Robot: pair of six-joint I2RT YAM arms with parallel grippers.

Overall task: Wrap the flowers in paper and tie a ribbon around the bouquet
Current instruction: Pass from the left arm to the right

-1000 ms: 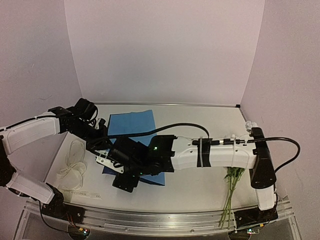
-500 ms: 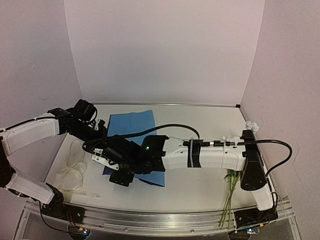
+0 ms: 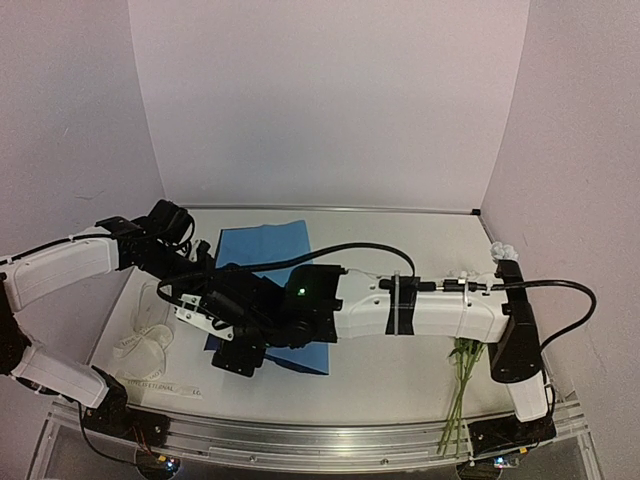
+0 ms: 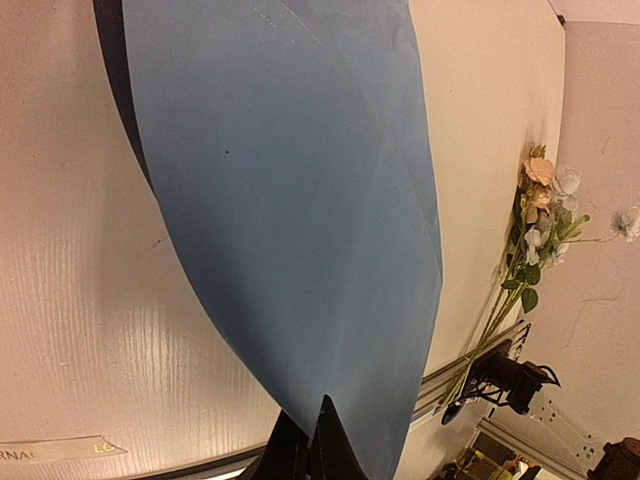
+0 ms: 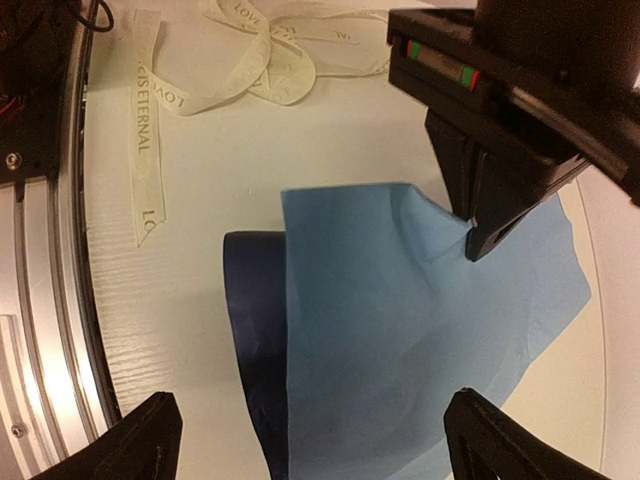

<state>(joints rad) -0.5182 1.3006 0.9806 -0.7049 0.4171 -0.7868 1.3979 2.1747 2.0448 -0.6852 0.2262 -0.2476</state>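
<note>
Left gripper [image 4: 305,445] is pinched shut on one edge of the paper [image 4: 290,200]. My right gripper [image 5: 310,445] hangs wide open above it, holding nothing. From the paper, the flowers [image 3: 462,370] lie at 4 o'clock and the ribbon [image 3: 142,345] at 8 o'clock.

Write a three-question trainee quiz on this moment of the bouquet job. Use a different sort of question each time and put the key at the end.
1. True or false: the flowers already lie on the paper.
2. Pick one. The left gripper is: A) open in the air, B) shut on the paper's edge, C) shut on a stem.
3. Fill in: the fingers of the right gripper stand ____ above the paper.
Key: 1 false; 2 B; 3 open.
</note>
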